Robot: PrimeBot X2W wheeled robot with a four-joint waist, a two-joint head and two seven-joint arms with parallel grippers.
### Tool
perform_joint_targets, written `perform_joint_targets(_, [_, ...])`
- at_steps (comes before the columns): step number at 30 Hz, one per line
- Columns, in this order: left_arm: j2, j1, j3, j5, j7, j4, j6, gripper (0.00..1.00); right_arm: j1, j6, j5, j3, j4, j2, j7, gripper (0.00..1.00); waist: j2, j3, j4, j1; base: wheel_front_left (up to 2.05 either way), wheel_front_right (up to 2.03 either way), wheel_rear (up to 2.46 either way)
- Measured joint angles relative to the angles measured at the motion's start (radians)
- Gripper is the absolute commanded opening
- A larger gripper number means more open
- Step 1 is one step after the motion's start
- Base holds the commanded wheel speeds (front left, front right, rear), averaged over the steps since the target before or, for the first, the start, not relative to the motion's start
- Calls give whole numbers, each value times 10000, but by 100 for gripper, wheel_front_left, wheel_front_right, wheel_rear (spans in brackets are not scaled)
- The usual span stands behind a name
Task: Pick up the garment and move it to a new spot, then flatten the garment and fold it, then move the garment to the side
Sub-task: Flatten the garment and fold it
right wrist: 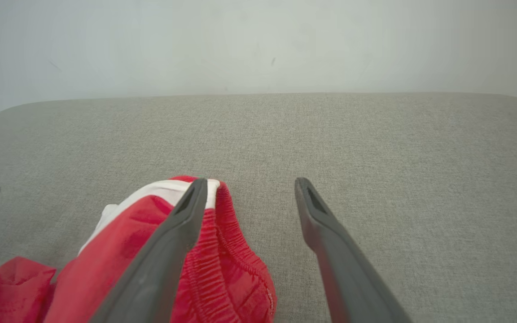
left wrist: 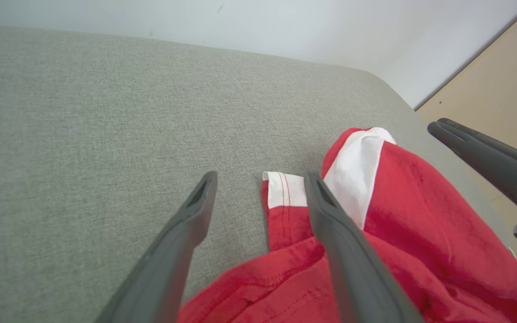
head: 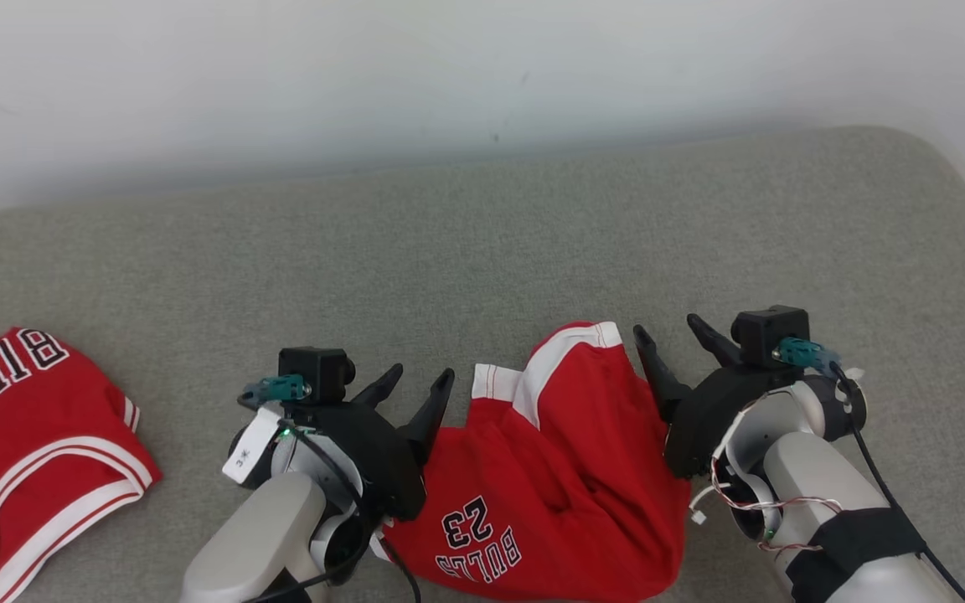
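Left gripper [head: 423, 373] and right gripper [head: 665, 327]: fingers spread wide, nothing pinched, shorts [head: 558, 469] between them.
Left gripper's fingers sit at the shorts' left edge and right gripper's at the right edge by the elastic waistband; can't tell if either touches. Shorts lie bunched on the near part of the grey cushion [head: 482, 251], "BULLS 23" print up. Second red garment [head: 22, 435] lies at the left, well apart. White wall [head: 449, 75] at the far side.

Grey fabric-covered table [head: 482, 234]. White wall [head: 449, 67] behind table. Red Bulls sportswear [head: 22, 452] at table's left end. Beige panel [left wrist: 501, 80] past table's edge.
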Motion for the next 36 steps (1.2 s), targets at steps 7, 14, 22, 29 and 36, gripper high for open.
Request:
perform_joint_targets(7, [-105,-453,-236,-267,349,554,-86,100,-366,88,268,272,520,134,136,100,0,351,-202,0,0,0,0])
perform_joint_targets(14, [-128,-745,-552,-727,646,888,-92,100,-497,255,867,276,884,155,119,100,0,470,-283,0,0,0,0])
perform_joint_targets(22, [-134,-769,-1409,-1361,685,420,-96,100,-576,267,1390,775,1066,155,-42,100,0,445,-335,0,0,0,0])
perform_joint_targets(29, [-128,-813,-1618,-1582,495,635,-96,100,-711,268,1471,773,1239,157,-378,100,0,355,-357,-1,0,0,0])
perform_joint_targets(36, [-123,-897,-1618,-1672,251,1131,-96,100,-644,268,1455,631,1198,153,-817,100,0,325,-714,-1,0,0,0])
